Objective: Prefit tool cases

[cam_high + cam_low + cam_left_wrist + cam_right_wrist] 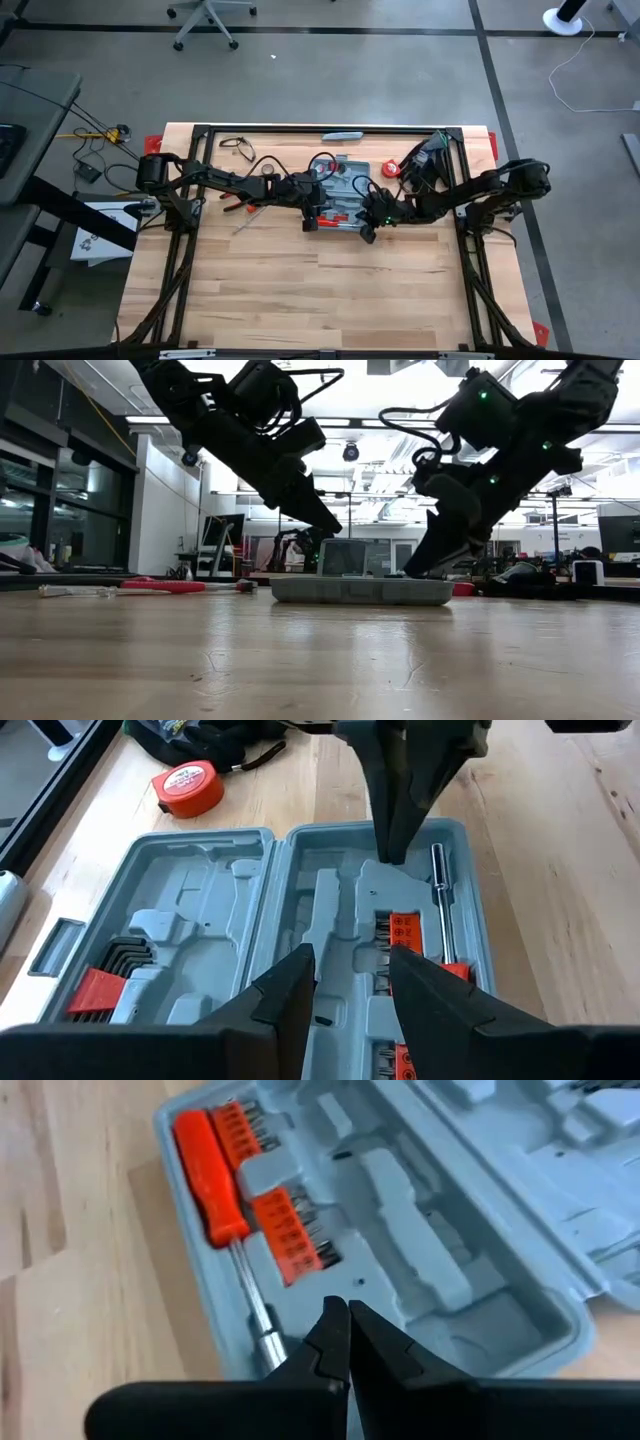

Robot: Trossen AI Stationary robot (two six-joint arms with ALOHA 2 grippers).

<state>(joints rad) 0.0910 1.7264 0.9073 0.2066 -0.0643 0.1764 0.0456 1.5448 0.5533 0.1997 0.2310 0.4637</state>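
Observation:
The blue-grey tool case (340,195) lies wide open at the table's middle, both halves flat on the wood, moulded inside up (300,900). One half holds a red-handled screwdriver (210,1175) and orange bit strips (290,1230). The other holds hex keys in a red clip (110,975). My left gripper (350,970) hangs open over the case's left part, slanting down, with nothing between its fingers. My right gripper (348,1315) is shut and slants down into the case from the right, its tips (390,850) beside the screwdriver's metal shaft (440,890). My right gripper's shut fingertips (390,850) stand at the moulded floor of the tool half, near the screwdriver shaft's end. They come slanting down from the table's right. I cannot tell whether they touch the plastic.
A red tape measure (390,170) and a black bundle (425,165) lie beyond the case's far right corner. Red-handled tools (240,205) lie on the wood left of the case. A slim grey-blue bar (348,135) sits at the far edge. The near half of the table (320,290) is bare wood.

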